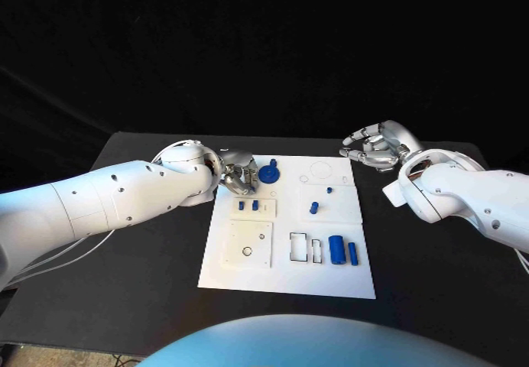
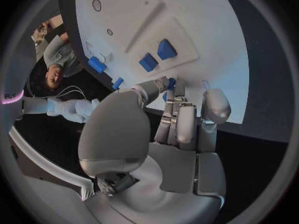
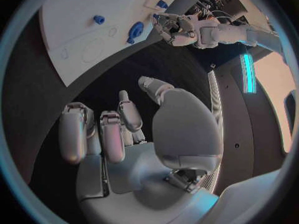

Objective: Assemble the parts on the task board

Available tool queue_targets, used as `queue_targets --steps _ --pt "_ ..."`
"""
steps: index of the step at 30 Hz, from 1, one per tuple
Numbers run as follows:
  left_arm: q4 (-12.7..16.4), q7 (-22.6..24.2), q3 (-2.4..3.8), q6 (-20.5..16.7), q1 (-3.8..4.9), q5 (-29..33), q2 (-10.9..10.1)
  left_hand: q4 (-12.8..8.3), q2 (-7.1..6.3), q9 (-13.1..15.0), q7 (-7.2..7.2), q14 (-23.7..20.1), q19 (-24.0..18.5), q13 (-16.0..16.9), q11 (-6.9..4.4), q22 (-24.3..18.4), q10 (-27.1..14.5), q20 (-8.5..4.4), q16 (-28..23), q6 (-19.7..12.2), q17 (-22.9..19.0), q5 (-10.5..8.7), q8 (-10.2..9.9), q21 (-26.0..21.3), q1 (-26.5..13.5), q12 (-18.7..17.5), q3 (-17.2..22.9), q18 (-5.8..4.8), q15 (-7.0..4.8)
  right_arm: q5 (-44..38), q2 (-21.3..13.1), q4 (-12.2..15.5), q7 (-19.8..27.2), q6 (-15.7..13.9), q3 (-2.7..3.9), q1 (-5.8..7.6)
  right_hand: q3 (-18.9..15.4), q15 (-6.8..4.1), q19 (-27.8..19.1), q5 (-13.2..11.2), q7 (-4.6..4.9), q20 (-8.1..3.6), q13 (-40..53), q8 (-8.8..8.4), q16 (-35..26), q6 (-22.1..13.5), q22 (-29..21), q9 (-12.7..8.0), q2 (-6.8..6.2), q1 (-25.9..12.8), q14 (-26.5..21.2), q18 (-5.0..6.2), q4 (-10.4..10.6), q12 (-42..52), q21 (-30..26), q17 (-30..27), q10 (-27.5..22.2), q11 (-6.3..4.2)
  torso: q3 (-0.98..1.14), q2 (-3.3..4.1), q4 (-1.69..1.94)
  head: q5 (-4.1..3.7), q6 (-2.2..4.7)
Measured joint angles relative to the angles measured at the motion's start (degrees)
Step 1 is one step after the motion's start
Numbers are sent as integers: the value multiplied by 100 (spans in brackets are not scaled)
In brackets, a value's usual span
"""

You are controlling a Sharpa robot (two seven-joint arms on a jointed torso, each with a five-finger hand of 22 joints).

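Observation:
The white task board [image 1: 289,264] lies in the middle of the table. A round blue part [image 1: 269,173] sits at its far left corner. My left hand [image 1: 237,177] hovers right beside that part, its fingertips [image 2: 179,90] stretched toward it and most likely holding something; the right wrist view shows a small gap between the left hand [image 3: 177,26] and the round part [image 3: 135,31]. My right hand [image 1: 374,148] hangs off the board's far right corner with loosely curled, empty fingers [image 3: 111,134]. Two small blue blocks [image 1: 248,205] stand in a left panel [image 2: 157,56].
A blue cylinder [image 1: 336,248] and a blue bar [image 1: 353,253] lie at the board's near right. Two small blue pieces [image 1: 314,206] stand mid-board. Cut-out slots [image 1: 301,246] and a square plate [image 1: 248,243] occupy the near half. Black table [image 1: 430,260] surrounds the board.

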Motion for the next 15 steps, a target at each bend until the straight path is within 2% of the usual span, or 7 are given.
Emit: queue_targets --steps 15 --pt "26 -19 -14 17 2 11 3 0 0 14 -1 0 0 13 23 -1 20 0 0 41 -14 0 -15 0 0 -28 0 0 0 0 -3 4 0 0 0 0 0 0 0 0 0 0 0 0 0 0 -1 -1 0 0 0 0 0 0 0 5 0 0 3 -2 -1 -16 0"
